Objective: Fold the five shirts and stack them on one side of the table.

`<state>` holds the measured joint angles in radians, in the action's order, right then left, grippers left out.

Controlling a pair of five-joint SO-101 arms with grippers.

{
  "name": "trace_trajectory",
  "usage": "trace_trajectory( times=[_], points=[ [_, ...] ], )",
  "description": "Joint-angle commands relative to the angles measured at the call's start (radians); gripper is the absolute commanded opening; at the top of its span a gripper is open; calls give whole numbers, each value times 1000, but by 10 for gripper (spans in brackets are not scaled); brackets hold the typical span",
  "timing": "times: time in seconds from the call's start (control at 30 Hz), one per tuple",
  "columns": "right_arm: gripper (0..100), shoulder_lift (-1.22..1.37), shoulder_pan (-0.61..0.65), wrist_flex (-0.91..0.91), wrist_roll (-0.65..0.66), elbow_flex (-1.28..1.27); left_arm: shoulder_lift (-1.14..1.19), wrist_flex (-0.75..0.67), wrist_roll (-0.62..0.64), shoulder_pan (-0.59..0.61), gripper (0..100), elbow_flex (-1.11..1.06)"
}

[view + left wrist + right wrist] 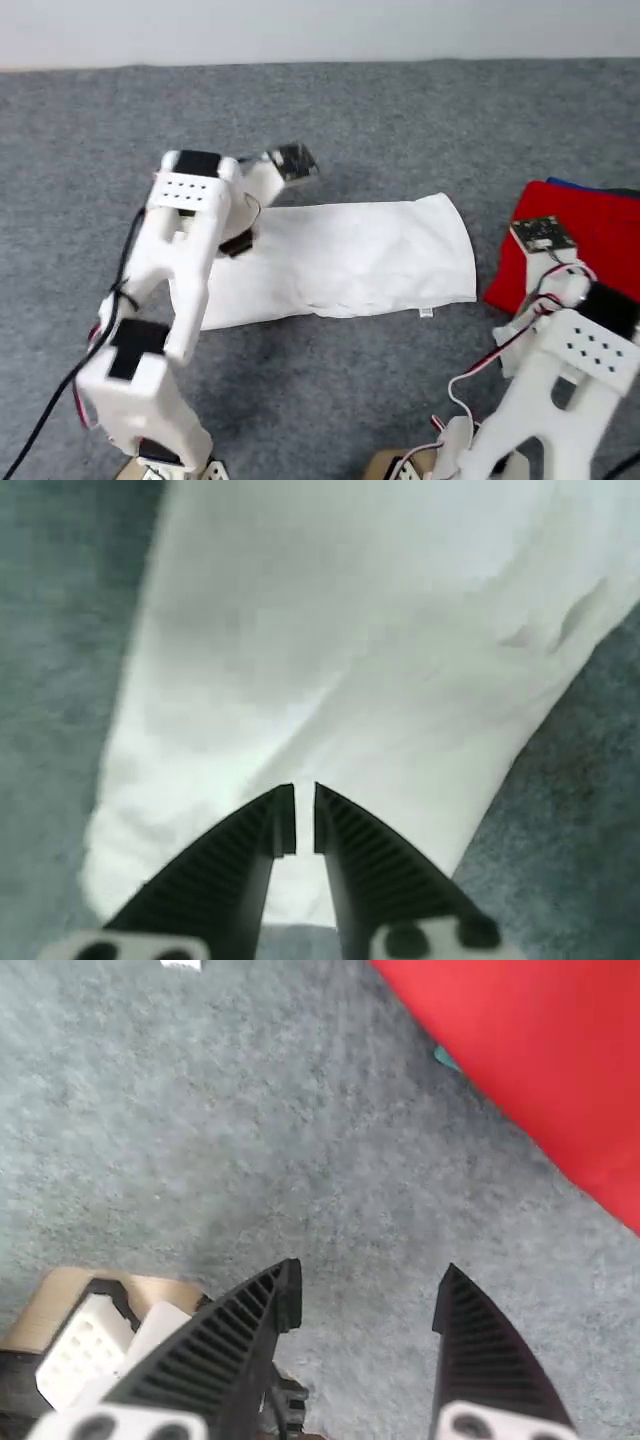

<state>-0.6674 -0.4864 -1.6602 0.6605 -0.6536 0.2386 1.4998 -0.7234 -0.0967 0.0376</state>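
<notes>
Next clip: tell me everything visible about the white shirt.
The white shirt is soft, lightly creased cloth, folded into a long strip that lies flat on the grey table cover, apart from the red shirt. A small tag pokes from its near edge. The left gripper, nearly closed, is empty above the end by its arm.

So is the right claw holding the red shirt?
No, the right gripper is open above the bare grey carpet, and the red shirt lies off to one side, apart from its fingers.
</notes>
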Motion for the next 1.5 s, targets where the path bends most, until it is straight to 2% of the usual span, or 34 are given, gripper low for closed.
trace_trajectory(
  times=[0.0,0.17,0.27,0.37,0.6,0.7,0.87,1.03,1.47],
  points=[
    [231,-16,101,8,-83,84,-207,5,135,-3,43,44],
    [231,-13,237,108,-181,98,-384,26,397,71,43,45],
    [231,22,308,174,-239,106,-474,89,493,129,43,47],
    [232,116,374,197,-319,153,-542,147,496,219,43,47],
    [233,456,447,223,-459,388,-640,169,497,537,43,42],
    [233,590,469,226,-477,502,-657,192,494,603,43,42],
    [233,809,455,306,-491,628,-674,210,440,655,43,44],
    [233,972,449,343,-489,730,-700,221,423,655,43,42],
    [232,1210,423,344,-489,971,-697,224,414,655,43,42]
  ],
)
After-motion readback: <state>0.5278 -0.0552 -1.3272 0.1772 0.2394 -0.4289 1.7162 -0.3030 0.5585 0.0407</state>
